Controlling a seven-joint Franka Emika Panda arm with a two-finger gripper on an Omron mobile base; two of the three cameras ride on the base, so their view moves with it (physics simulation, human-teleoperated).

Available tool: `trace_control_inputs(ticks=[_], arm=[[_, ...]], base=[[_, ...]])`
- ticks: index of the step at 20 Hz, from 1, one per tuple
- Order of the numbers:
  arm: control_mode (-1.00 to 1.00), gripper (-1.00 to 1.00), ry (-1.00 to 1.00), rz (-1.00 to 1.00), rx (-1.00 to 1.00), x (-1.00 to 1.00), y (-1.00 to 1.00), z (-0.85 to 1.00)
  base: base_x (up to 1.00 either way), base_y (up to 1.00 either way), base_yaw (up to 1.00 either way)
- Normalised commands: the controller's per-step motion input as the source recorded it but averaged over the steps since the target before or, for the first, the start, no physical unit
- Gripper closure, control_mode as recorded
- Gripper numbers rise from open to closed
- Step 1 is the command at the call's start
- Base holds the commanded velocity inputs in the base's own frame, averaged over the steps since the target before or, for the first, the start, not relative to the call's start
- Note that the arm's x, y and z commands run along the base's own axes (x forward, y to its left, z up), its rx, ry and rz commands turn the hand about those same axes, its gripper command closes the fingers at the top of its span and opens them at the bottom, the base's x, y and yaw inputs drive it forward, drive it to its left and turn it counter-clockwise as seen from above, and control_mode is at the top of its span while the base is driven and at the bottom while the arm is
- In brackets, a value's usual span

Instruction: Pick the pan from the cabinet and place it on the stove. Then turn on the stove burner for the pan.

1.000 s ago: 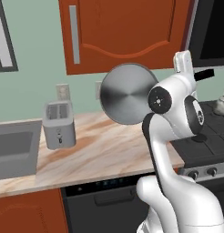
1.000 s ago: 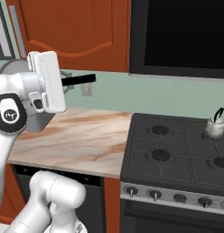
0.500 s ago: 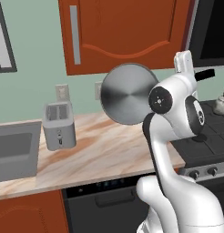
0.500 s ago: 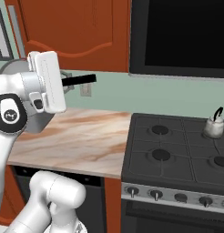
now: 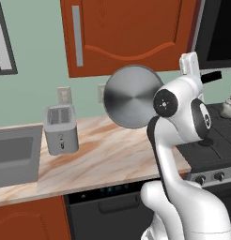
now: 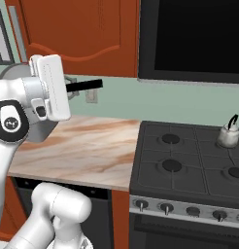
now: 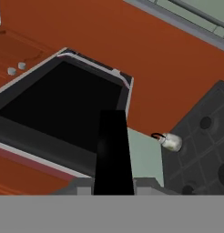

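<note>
1. Gripper [image 7: 114, 189] at bottom of hand view, jaws clamped on dark handle [image 7: 113, 150] of the pan [image 5: 133, 96]; handle runs up from between the tips.
2. Pan held up in the air, tilted on edge, round silver underside facing left base cam, above the counter [image 5: 112, 157] & not touching it. Sits just left of the arm's wrist.
3. In right base view handle [image 6: 84, 86] sticks out right past the white hand, level; pan rim [image 6: 14, 70] peeks out behind the arm at left.
4. Counter: marbled beige top. Toaster [image 5: 60, 129] stands on it left of pan, sink [image 5: 16, 154] further left at the edge.
5. Stove [image 6: 189, 163] right of counter, black, grates + round burners, knobs along front edge [image 6: 165, 207]. No pan on it yet.
6. Small white kettle [image 6: 228, 135] sits at stove's rear right; also seen in hand view [image 7: 170, 142].
7. Wall behind: pale green, outlets [image 5: 64, 95] above toaster.
8. Cabinet [image 5: 131, 33] up on wall behind pan, red-brown, wavy moulding, vertical silver bar handle [image 5: 77, 36]; door looks shut.
9. Dark panel [image 6: 192, 39] hangs above stove, right of cabinet.
</note>
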Motion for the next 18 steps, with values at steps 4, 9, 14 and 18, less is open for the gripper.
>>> trace_control_inputs(ticks=[4,9,14,18], arm=[[-1.00,1.00,0.00,0.00,0.00,-0.01,-0.01,-0.10],[-1.00,1.00,0.02,-0.03,0.01,-0.16,-0.27,-0.21],[-1.00,1.00,0.07,-0.06,0.03,-0.12,-0.36,-0.26],[-1.00,1.00,0.11,-0.08,0.06,-0.02,-0.44,-0.32]], base=[[0.00,0.00,0.00],[0.00,0.00,0.00],[0.00,0.00,0.00],[0.00,0.00,0.00]])
